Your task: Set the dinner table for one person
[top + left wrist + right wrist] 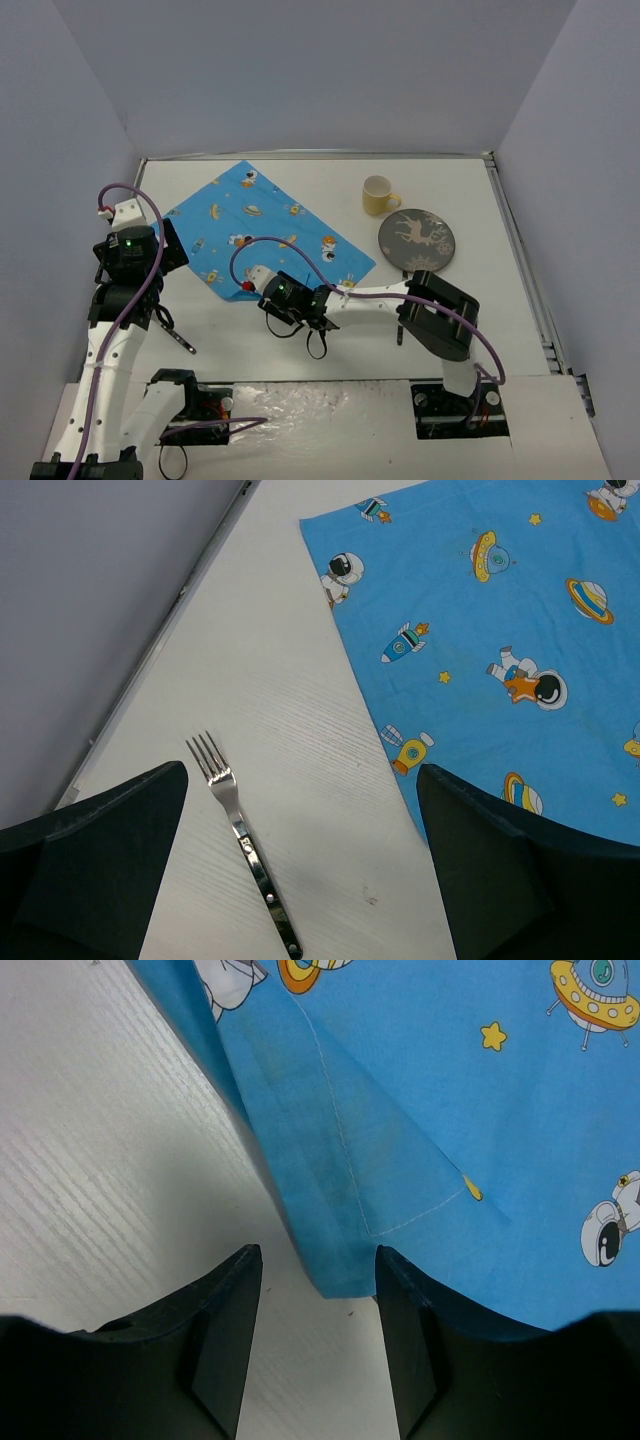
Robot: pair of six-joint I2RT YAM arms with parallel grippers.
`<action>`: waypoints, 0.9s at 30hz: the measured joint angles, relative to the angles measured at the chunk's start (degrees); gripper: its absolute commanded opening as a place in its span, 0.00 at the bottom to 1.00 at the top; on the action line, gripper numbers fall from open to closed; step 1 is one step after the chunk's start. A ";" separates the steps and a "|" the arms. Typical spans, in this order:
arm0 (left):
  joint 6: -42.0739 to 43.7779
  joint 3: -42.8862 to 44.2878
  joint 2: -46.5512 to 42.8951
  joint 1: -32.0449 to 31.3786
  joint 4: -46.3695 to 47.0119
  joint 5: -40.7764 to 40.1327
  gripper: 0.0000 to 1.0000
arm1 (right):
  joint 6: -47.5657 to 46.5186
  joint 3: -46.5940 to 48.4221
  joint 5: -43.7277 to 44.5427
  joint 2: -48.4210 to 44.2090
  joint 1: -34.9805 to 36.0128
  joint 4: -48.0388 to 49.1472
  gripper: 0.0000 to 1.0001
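Observation:
The white dinner table (300, 180) carries a blue cartoon-printed cloth (265, 220) lying askew at the back left. A yellow cup (378, 195) and a dark patterned plate (416, 241) stand to its right. A fork (177, 337) lies near the left arm. My left gripper (165, 252) is open and empty, held above the table. In the left wrist view the fork (240, 830) lies between its fingers, with the cloth (480, 630) to the right. My right gripper (258, 280) is open at the cloth's near corner. That corner (340, 1270) is folded and sits between its fingertips (240, 1270).
Grey walls enclose the table on three sides. A metal edge strip (150, 650) runs along the left side, and another runs along the right side (520, 250). A purple cable loops over each arm. Bare tabletop (100, 1160) lies beside the right gripper.

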 measured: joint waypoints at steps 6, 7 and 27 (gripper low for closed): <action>0.00 0.00 0.00 0.00 0.00 0.05 0.97 | -0.76 0.68 0.43 1.29 0.04 0.31 0.40; 0.00 0.00 0.00 0.00 0.02 0.05 0.97 | -0.87 0.79 0.46 1.46 0.04 0.29 0.39; 0.07 0.00 0.24 0.00 0.38 0.32 0.97 | -1.98 1.39 2.12 2.67 0.04 0.75 0.03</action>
